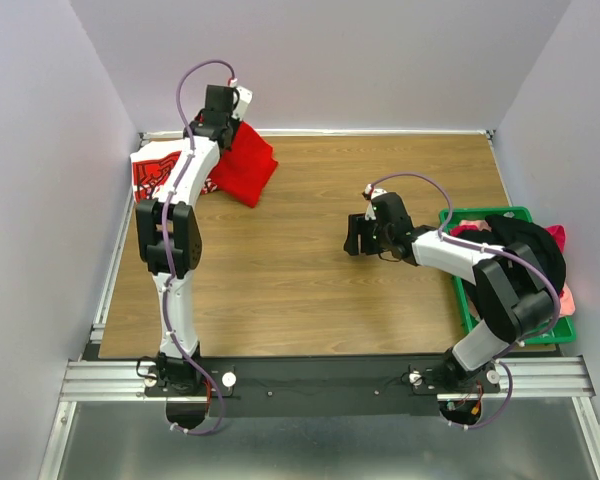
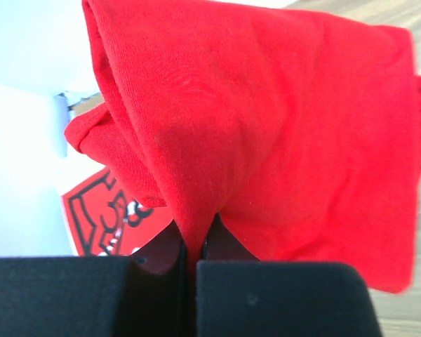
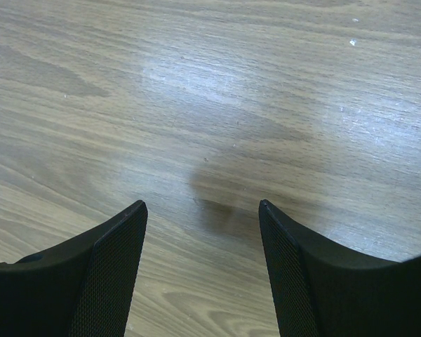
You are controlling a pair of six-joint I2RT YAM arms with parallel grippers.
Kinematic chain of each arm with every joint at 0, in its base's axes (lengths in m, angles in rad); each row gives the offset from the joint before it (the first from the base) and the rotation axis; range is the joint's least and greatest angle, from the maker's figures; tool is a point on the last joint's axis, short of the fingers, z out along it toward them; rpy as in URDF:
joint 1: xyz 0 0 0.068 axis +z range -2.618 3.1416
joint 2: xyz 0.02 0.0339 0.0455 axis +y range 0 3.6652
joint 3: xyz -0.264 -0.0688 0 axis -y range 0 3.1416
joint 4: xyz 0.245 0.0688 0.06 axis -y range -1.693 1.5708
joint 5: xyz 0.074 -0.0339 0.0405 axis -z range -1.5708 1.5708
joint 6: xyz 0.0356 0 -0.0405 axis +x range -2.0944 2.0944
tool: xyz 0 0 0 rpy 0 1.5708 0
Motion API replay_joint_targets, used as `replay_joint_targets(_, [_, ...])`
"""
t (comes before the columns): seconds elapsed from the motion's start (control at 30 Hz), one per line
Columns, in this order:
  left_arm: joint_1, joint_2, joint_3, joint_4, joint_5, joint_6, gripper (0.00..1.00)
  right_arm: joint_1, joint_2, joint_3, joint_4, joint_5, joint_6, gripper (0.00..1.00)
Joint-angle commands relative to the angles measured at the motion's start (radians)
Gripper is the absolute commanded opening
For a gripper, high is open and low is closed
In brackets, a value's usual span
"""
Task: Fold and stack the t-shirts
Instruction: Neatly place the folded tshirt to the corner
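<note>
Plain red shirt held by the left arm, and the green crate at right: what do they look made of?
Plain red t-shirt: soft knit cloth, likely cotton jersey, matte; fine knit grain shows and it bunches in folds. Green crate: probably rigid moulded plastic, smooth; straight thin rim, uniform colour.

The plain shirt (image 1: 248,165) is bright red, the printed shirt (image 1: 152,172) white with a red and black graphic, the tabletop (image 1: 280,270) pale brown wood grain, the crate (image 1: 480,211) green.
</note>
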Motion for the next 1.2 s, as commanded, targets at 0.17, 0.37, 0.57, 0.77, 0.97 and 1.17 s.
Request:
replay_joint_targets(0.17, [0.081, 0.054, 0.201, -0.074, 0.065, 0.047, 0.00, 0.004, 0.025, -0.005, -0.014, 0.017, -0.002, 0.72])
replay_joint_targets(0.37, [0.113, 0.051, 0.262, -0.082, 0.097, 0.041, 0.00, 0.004, 0.039, -0.004, -0.012, 0.006, -0.001, 0.72])
replay_joint_targets(0.57, [0.148, 0.031, 0.262, -0.068, 0.120, 0.027, 0.00, 0.004, 0.017, -0.008, -0.012, -0.004, -0.001, 0.72])
replay_joint_targets(0.77, [0.164, 0.030, 0.252, -0.063, 0.129, 0.023, 0.00, 0.004, 0.006, -0.013, -0.014, -0.015, -0.001, 0.72])
replay_joint_targets(0.97, [0.211, 0.039, 0.198, -0.039, 0.137, 0.004, 0.00, 0.004, -0.003, -0.019, -0.014, -0.026, -0.002, 0.72])
replay_joint_targets(1.17, [0.263, 0.072, 0.160, -0.026, 0.134, -0.040, 0.00, 0.005, -0.018, -0.025, -0.014, -0.030, -0.007, 0.72])
